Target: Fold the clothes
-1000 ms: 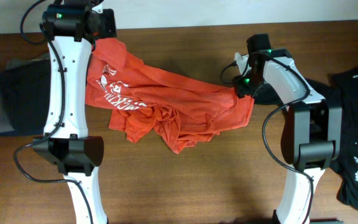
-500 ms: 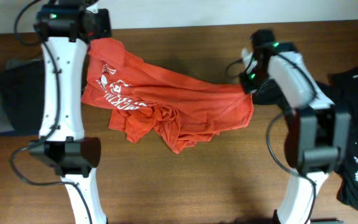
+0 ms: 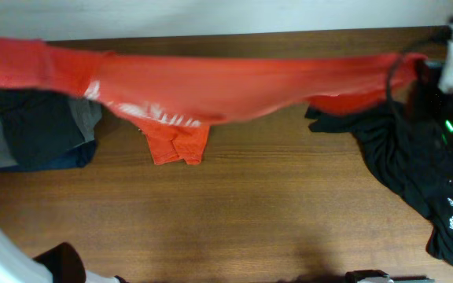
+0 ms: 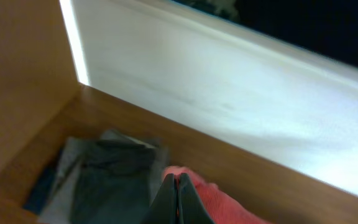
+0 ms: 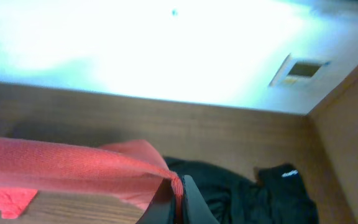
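Fabric of the orange-red T-shirt point(image 3: 234, 82) stretches between my two hands above the counter point(image 3: 274, 212), a lower fold hanging toward it. My left hand point(image 4: 178, 196) pinches one end and my right hand point(image 5: 180, 199) the other. The black shirt point(image 3: 415, 157) lies on the counter's right side.

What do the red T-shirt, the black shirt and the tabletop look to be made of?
Orange-red T-shirt: thin knit fabric, maybe cotton or a blend, matte; it stretches in a long span and droops softly.
Black shirt: soft matte cloth, crumpled in loose folds; fibre unclear.
Table: wood or wood-look laminate, brown with grain lines, low sheen.
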`<act>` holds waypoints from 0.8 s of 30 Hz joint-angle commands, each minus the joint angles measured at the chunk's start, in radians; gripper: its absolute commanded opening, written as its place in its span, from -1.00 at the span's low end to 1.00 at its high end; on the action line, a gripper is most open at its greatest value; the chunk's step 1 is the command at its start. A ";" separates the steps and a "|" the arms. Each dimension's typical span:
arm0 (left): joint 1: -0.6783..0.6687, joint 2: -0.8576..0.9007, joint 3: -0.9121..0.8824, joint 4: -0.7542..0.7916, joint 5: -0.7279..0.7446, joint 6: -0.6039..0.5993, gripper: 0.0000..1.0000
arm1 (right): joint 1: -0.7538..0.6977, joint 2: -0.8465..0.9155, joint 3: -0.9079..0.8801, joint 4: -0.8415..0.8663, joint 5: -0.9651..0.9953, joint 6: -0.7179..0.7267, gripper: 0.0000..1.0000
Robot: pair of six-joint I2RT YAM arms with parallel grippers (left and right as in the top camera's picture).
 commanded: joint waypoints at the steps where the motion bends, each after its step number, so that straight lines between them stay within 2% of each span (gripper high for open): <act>1: 0.145 -0.026 0.004 -0.018 0.364 -0.036 -0.99 | -0.002 -0.071 0.001 -0.005 0.046 0.010 -0.92; 4: 0.209 -0.052 0.004 -0.049 0.441 -0.036 -0.99 | -0.003 -0.144 0.001 -0.012 0.049 0.011 -0.92; 9: 0.232 -0.137 0.004 -0.053 0.444 -0.036 -0.99 | -0.002 -0.210 0.001 -0.018 0.064 0.010 -0.92; 24: 0.211 -0.154 0.004 -0.046 0.444 -0.035 -0.99 | -0.002 -0.130 0.001 -0.053 0.063 0.011 -0.93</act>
